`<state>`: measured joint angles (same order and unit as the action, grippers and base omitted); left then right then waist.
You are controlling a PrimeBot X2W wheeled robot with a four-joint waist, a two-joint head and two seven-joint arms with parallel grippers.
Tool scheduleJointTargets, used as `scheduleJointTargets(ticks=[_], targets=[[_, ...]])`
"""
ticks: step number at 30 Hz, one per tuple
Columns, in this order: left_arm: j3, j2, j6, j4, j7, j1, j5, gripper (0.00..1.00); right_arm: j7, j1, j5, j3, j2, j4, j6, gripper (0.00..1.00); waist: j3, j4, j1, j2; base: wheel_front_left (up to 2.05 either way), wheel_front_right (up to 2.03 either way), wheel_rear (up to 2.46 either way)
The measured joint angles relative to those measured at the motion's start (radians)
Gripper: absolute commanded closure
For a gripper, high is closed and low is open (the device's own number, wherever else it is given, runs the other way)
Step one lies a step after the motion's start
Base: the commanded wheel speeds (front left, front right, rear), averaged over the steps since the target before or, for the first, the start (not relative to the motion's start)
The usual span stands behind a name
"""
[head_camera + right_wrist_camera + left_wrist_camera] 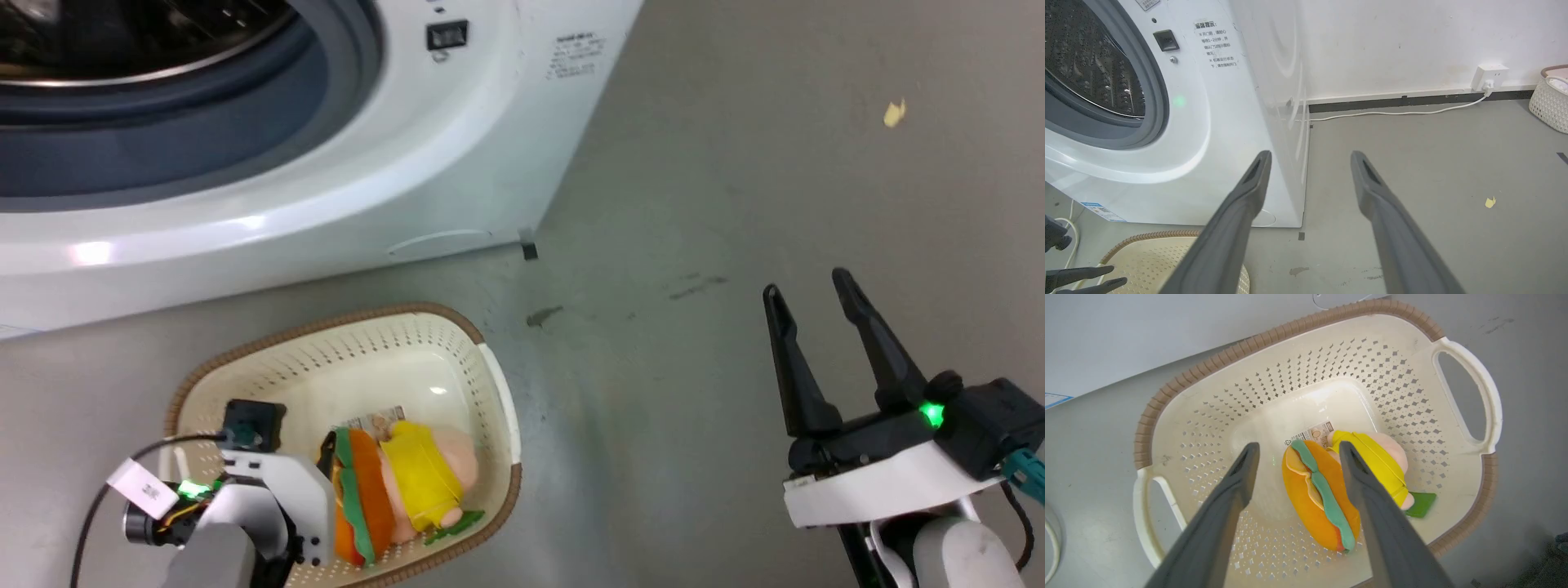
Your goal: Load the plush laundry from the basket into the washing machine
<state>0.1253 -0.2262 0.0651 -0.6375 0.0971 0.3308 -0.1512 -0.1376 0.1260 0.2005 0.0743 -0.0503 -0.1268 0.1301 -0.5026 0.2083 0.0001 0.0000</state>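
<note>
While left gripper point(1298, 447) hangs spread wide over basket point(1208, 363), plush laundry point(1318, 494) lies beneath its 2 jaws, aligned for pinching.

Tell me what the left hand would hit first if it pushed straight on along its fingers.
Most likely the plush: the open left hand points down into the basket, its fingers straddling the plush's orange half. Depth is unclear, but the basket floor lies just beyond.

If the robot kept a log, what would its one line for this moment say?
stage: pre-grasp | left claw: open over plush laundry in basket | right claw: open above floor | washing machine: drum exposed
</note>
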Motion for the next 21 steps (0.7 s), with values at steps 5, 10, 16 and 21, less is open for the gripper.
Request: scheduleJointTargets(ticks=[5, 10, 16, 21], targets=[[0.025, -0.032, 0.009, -0.037, 0.043, 0.033, -0.039, 0.00, -0.012, 0.014, 0.016, 0.012, 0.000, -0.013, 0.000, 0.00, -0.046, 0.027, 0.0000, 0.0000, 0.00, 0.00, 0.00], [0.052, -0.060, 0.010, -0.077, 0.089, 0.074, -0.075, 0.00, -0.023, 0.019, 0.042, 0.014, 0.000, -0.023, 0.000, 0.00, -0.092, 0.053, 0.0000, 0.0000, 0.00, 0.00, 0.00], [0.070, -0.088, 0.019, -0.136, 0.137, 0.126, -0.109, 0.00, -0.033, 0.023, 0.065, 0.015, 0.000, -0.038, 0.000, 0.00, -0.147, 0.076, 0.0000, 0.0000, 0.00, 0.00, 0.00], [0.101, -0.109, 0.026, -0.172, 0.175, 0.158, -0.137, 0.00, -0.044, 0.027, 0.084, 0.021, 0.000, -0.050, 0.000, 0.00, -0.191, 0.094, 0.0000, 0.0000, 0.00, 0.00, 0.00]])
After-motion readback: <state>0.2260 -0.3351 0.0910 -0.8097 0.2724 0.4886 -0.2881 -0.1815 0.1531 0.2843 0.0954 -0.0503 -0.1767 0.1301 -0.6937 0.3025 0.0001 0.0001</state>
